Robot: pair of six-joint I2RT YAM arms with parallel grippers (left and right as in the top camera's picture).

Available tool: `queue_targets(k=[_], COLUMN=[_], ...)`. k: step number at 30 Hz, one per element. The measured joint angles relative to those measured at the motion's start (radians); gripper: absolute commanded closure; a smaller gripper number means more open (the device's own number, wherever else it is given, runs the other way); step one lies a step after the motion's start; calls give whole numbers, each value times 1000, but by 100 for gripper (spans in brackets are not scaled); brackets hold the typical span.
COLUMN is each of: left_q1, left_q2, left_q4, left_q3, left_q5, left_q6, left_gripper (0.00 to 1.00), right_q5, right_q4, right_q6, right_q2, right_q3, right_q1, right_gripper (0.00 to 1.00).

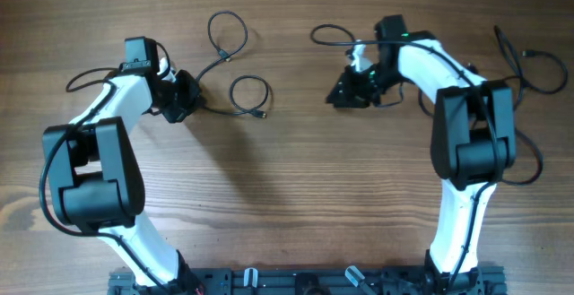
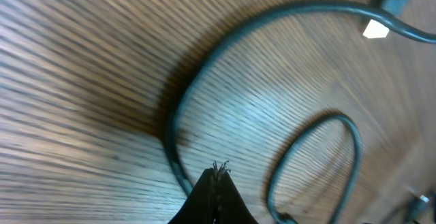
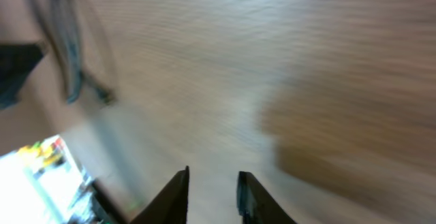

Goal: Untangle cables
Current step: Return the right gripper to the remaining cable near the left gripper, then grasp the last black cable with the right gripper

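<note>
Left tool (image 1: 184,98) is down at table level, jaws pressed tight together, and a thin black flexible cord (image 2: 168,139) sweeps in a long curve right up to the side of those closed tips. Has it nipped the cord? I cannot tell. In the left wrist view the cord slips out of sight beside the tips rather than showing between them.

From overhead, that cord runs off the tool into a round coil ending in a small plug (image 1: 261,114). A second black loop (image 1: 246,33) lies just above it. The two are near each other but, as far as I can see, not knotted. Both rest on the brown wood-grain table (image 1: 296,196), left of centre.

On the other side, the right tool (image 1: 350,89) sits low with its jaws parted a little. It's holding nothing, and the right wrist view shows bare wood between the fingers (image 3: 178,198). A thin black strand (image 1: 328,28) curls beside that arm. I can't say whether it's one of the cables or the arm's own wiring.

So why this layout? My read is that the left tool is placed partway along the cord as an anchor, giving the coil a fixed point to be drawn out against. The right tool, empty and slightly open, is free to take a cord. It sits a short way from the left-hand loops, so it would only have to reach over a little to help there. The tangle looks largely undone, and mostly straightening seems to remain.
</note>
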Motion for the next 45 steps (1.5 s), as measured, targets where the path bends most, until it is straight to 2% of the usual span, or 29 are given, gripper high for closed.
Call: queue_targets(k=[5,11,15,21,26,30,32,37,40,43,45], left_q1=[36,50,50,50,46,34,26,10,5,3,2], left_q2=[-34,-61,-61,-61,-61,-61,-61,-61,-61,-61,-61], left_q4=[-14,-135,-210,-209,-190,-180,-171,-150,-145,-145,-145], left_q3=[0,2,3,3,3,3,3,3,3,3,3], left_q5=[90,112,44,-150,-206,-223,-226,-227,-227,-227,-227], left_q6=[27,38,39,45,37,35,34,29,29,29,29], left_gripper=[96,96,90,83,82,78,75,72,72,72,72], right_q5=[-136,-150,-69,140,310,399,449,522,544,563,587], right_q4=[58,296,382,412,413,407,388,374,388,397,400], right_q6=[-2,0,12,50,106,134,154,174,182,187,188], right_q2=[0,0,0,0,0,0,0,0,0,-1,-4], right_q3=[6,24,27,27,27,27,27,26,19,10,3], right_q1=[62,201,287,352,391,412,418,419,419,419,419], right_gripper=[76,80,80,80,80,80,73,64,77,86,89])
